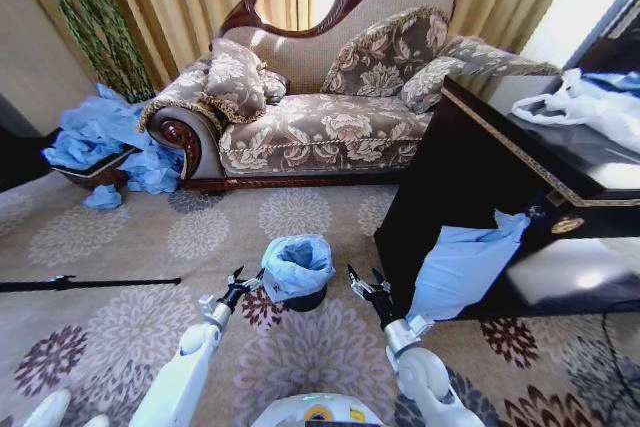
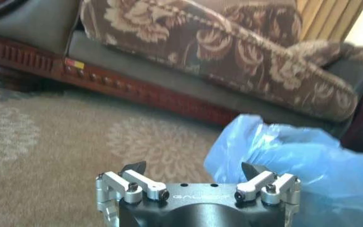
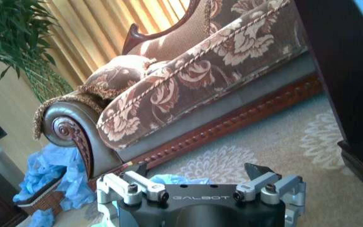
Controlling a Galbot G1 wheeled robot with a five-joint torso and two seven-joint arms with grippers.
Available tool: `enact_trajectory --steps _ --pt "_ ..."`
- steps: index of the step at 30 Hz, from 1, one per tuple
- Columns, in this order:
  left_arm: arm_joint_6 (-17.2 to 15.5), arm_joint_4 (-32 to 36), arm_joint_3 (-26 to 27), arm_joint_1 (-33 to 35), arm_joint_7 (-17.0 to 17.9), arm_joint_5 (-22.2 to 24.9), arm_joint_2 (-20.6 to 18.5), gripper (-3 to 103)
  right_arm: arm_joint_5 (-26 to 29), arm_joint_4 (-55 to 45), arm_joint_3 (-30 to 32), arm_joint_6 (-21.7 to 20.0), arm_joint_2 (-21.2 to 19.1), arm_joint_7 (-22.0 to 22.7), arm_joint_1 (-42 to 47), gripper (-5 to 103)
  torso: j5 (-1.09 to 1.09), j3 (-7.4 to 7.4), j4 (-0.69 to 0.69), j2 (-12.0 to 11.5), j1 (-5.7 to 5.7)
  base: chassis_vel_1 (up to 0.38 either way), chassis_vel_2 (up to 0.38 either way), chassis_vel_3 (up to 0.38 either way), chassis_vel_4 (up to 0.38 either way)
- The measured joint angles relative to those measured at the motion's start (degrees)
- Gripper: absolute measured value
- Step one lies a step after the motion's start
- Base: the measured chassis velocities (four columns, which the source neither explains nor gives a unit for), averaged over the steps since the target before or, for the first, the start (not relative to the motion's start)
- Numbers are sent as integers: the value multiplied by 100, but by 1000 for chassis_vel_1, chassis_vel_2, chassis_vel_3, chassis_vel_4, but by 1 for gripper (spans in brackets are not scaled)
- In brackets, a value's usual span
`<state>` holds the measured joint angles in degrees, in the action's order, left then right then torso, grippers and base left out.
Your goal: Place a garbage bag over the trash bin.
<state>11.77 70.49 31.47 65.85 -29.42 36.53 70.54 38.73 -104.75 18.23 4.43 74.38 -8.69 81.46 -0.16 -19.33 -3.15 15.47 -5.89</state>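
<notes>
The garbage bag sits draped over the trash bin, its light-blue plastic crumpled across the rim and folded down the outside so that just a low band of the black wall shows at the bottom. The bin stands on the patterned carpet, in front of the sofa and between the robot's two arms. The left gripper hangs just beside the bag on its left, fingers spread apart and holding nothing; in the left wrist view the left gripper shows its two dark tips wide apart, with the garbage bag bulging next to one of them. The right gripper hovers near the bin on its right, a little apart from the plastic, likewise spread and empty; the right wrist view shows the right gripper with separated tips and a scrap of the blue bag between them farther off. A dark cabinet stands to the right, another blue bag hanging from its front and a white plastic bag lying on top. Beside the sofa's far left end, a pile of blue bags spills over a woven basket.
</notes>
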Motion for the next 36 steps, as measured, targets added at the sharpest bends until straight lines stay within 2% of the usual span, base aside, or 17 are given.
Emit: enact_trajectory --steps 3,7,9,10,13,14,16,22,23,24,26,32,34,36 --pt "6 97 94 112 -177 139 -34 100 -23 41 1 4 6 -36 4 100 0 0 1 0 0 0 0 0 0" --pt "-213 448 192 258 -279 199 -103 100 -31 57 0 8 11 -58 1 100 0 0 3 0 0 0 0 0 0" --pt "-365 704 127 174 -268 -98 -183 100 -30 55 -12 9 8 -58 -27 100 0 0 3 0 0 0 0 0 0" --pt "-365 704 127 174 -268 -98 -183 100 -30 55 -12 9 8 -58 -27 100 0 0 3 0 0 0 0 0 0" --pt "-542 1015 -119 -326 -172 -934 -319 100 -29 52 -17 8 -26 -52 -96 100 0 0 -1 0 0 0 0 0 0" --pt "-542 1015 -119 -326 -172 -934 -319 100 -29 52 -17 8 -26 -52 -96 100 0 0 -1 0 0 0 0 0 0" --pt "-724 1060 -264 -722 -122 -1244 -384 100 -26 52 3 12 -28 -48 -98 100 0 0 -1 0 0 0 0 0 0" --pt "-1060 981 -377 -1059 -54 -1550 -448 100 -10 57 22 30 -26 -75 -40 100 1 0 -1 0 0 0 0 0 0" --pt "-1060 981 -377 -1059 -54 -1550 -448 100 -10 57 22 30 -26 -75 -40 100 1 0 -1 0 0 0 0 0 0" --pt "-1066 894 -372 -1068 -51 -1728 -466 100 6 77 25 33 -43 -94 -44 100 1 -1 3 0 0 0 0 0 0" --pt "-1057 818 -354 -1080 -111 -1966 -479 100 45 80 52 36 -87 -97 -47 100 0 0 2 0 0 0 0 0 0" --pt "-1120 773 -344 -1049 -105 -2097 -474 102 144 101 100 46 -198 -97 -99 100 1 0 1 0 0 0 0 0 0" --pt "-1125 665 -358 -1080 -36 -2122 -425 96 156 118 103 49 -214 -97 -111 100 0 0 2 1 0 0 0 0 0" --pt "-1127 577 -378 -1119 43 -2122 -379 94 161 128 102 50 -222 -97 -111 100 1 0 0 1 0 0 0 0 0"
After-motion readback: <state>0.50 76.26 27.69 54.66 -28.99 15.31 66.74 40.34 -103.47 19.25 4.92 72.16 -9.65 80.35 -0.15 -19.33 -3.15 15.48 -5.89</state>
